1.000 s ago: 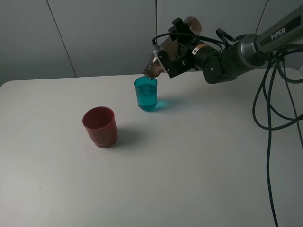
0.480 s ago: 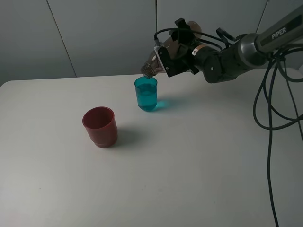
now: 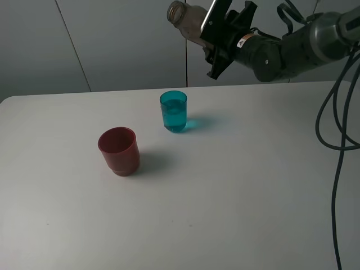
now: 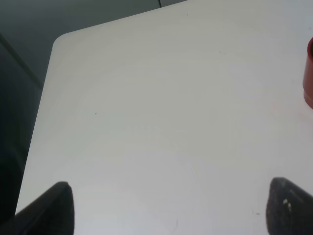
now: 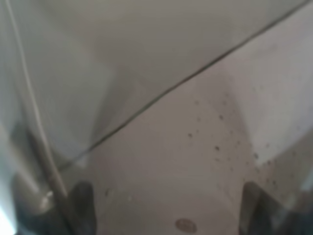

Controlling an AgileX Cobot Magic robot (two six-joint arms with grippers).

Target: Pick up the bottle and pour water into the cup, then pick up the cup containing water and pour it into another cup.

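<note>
Item one, your right gripper (image 3: pixel 214 28): black jaws clamped tight on the bottle (image 3: pixel 193 20), a slim, smoky grey-brown translucent plastic cylinder with a narrow neck. You hold it high over the far side of the table (image 3: pixel 236 191), lying close to level, its round open mouth tipped slightly upward, well above the teal cup (image 3: pixel 173 111) and not touching it. In your right wrist view the bottle (image 5: pixel 166 147) fills the frame, its clear wall flecked with small dark specks, with a dark finger (image 5: pixel 82 205) on each side. Item two, teal cup: small, smooth, straight-sided translucent tumbler, upright on the table, liquid standing near its rim, a blue-green glow on the surface beside it. Item three, red cup (image 3: pixel 118 151): squat, opaque dark-red plastic with a stepped narrower base, upright, apart from the teal cup, nearer the front and left. Item four, your left gripper (image 4: pixel 171 208): dark fingertips spread wide with nothing between them, above matt white table (image 4: pixel 146 98), the red cup's (image 4: pixel 309 73) edge at the frame border. Item five, black cables (image 3: pixel 337 140): looped, hanging at the right.
</note>
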